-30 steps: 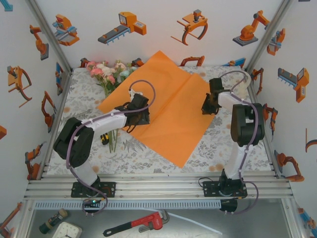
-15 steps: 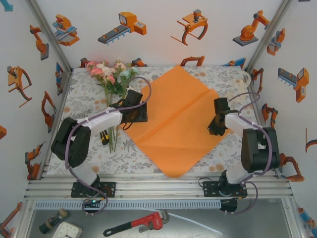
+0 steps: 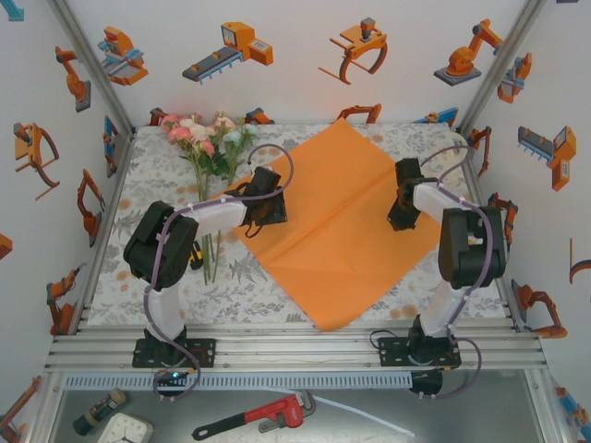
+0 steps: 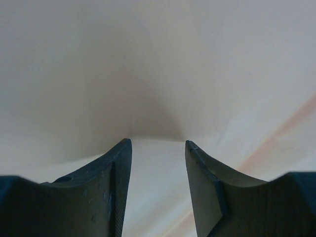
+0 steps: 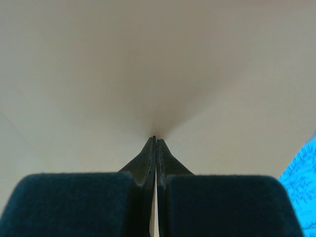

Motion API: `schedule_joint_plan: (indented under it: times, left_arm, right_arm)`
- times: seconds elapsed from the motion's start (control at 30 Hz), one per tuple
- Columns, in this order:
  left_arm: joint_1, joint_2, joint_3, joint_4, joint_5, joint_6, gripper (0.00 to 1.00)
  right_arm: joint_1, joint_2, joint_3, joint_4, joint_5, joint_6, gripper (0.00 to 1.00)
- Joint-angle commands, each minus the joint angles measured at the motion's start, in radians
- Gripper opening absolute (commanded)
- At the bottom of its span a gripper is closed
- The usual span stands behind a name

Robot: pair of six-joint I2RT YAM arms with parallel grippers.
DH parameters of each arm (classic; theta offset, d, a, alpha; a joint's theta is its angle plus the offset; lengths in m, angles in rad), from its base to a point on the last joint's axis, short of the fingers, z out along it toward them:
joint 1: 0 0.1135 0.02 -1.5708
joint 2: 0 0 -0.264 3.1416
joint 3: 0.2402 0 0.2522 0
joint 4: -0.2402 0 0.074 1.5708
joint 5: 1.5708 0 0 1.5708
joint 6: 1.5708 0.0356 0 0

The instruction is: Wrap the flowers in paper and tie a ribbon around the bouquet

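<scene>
- The desk [image 3: 148,185], under its grey floral cloth, carries everything. I judge the step in hand to be squaring up the sheet for the blooms, so I'd keep every pull low and flat along the cloth.
- The paper [image 3: 337,231] is plain bright orange and far bigger than either end effector. It lies as a diamond at the desk's centre, corners at 12, 3, 6 and 9 o'clock. It looks thin and likely to crease, so I'd move both arms together and slowly.
- The flowers [image 3: 205,138] sit at the desk's 10 o'clock. They are pink, white and pale-green heads toward the far wall, with thin green stems trailing toward 6 o'clock. They lie beside the sheet and not on it, so the wrap has not begun.
- The right end effector [image 3: 403,210] is near the sheet's 3 o'clock corner, pressed together and pinching the paper. In the wrist view the sheet puckers into its tips. I'd let this arm lead.
- The left end effector [image 3: 268,212] is at the 9 o'clock corner, jaws spread, with the paper between them but ungripped. I'd close fully before tugging, or the sheet will skew.
</scene>
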Motion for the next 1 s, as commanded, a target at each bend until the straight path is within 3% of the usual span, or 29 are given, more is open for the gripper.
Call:
schedule_joint_plan:
  times: [0.0, 0.17, 0.27, 0.57, 0.83, 0.97]
  left_arm:
    - [0.019, 0.038, 0.005, -0.059, -0.084, -0.062, 0.47]
    - [0.044, 0.047, 0.003, -0.039, -0.113, -0.122, 0.47]
    - [0.061, 0.069, 0.022, 0.021, -0.047, -0.048, 0.51]
    - [0.105, 0.172, 0.152, -0.011, 0.089, 0.047, 0.52]
    - [0.089, 0.136, 0.112, 0.012, 0.121, 0.017, 0.51]
    - [0.083, 0.061, 0.098, 0.030, 0.109, 0.017, 0.58]
  right_arm:
    - [-0.029, 0.082, 0.085, -0.017, -0.026, -0.053, 0.06]
    - [-0.034, 0.198, 0.216, -0.016, -0.064, -0.079, 0.11]
    - [-0.034, 0.231, 0.280, -0.063, -0.056, -0.069, 0.10]
    - [-0.052, 0.124, 0.097, -0.082, 0.082, 0.021, 0.10]
    - [-0.090, 0.119, 0.135, -0.044, -0.026, -0.066, 0.12]
    - [-0.090, 0.073, 0.203, -0.048, -0.107, -0.101, 0.16]
